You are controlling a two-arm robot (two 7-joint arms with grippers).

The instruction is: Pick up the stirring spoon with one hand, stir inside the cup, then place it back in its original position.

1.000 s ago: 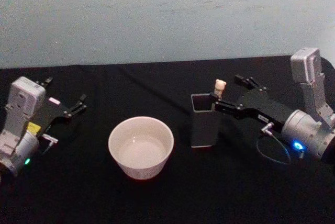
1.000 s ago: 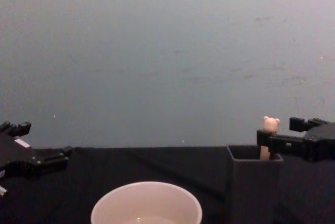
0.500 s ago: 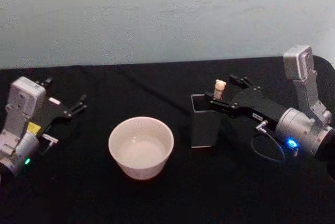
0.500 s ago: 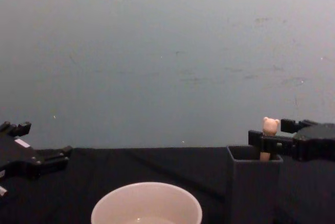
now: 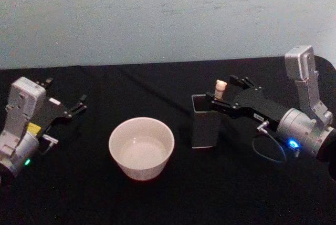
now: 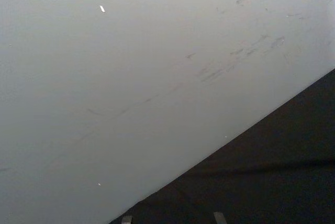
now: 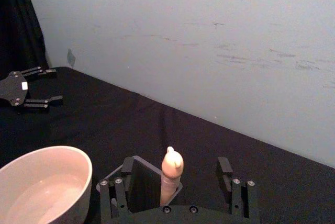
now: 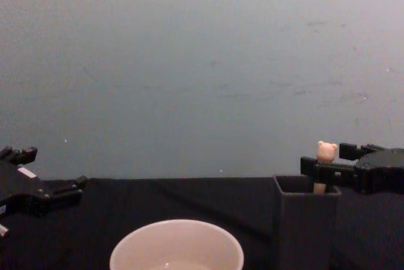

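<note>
The stirring spoon stands upright in the dark grey square holder, its bear head showing above the rim. My right gripper is open, one finger on each side of the beige handle without touching it. From the chest view the bear head rises just above the gripper's black fingers. The cream-white cup sits left of the holder, holding a little clear liquid. My left gripper rests open at the table's left side, far from the cup.
A black cloth covers the table, and a pale wall runs behind it. There is open cloth between the cup and the holder, and all along the front edge. A thin cable loops beside my right wrist.
My right gripper has slid a little toward the holder, so its open fingers now sit on either side of the spoon's handle. The spoon, the cup and the left arm have not moved.
</note>
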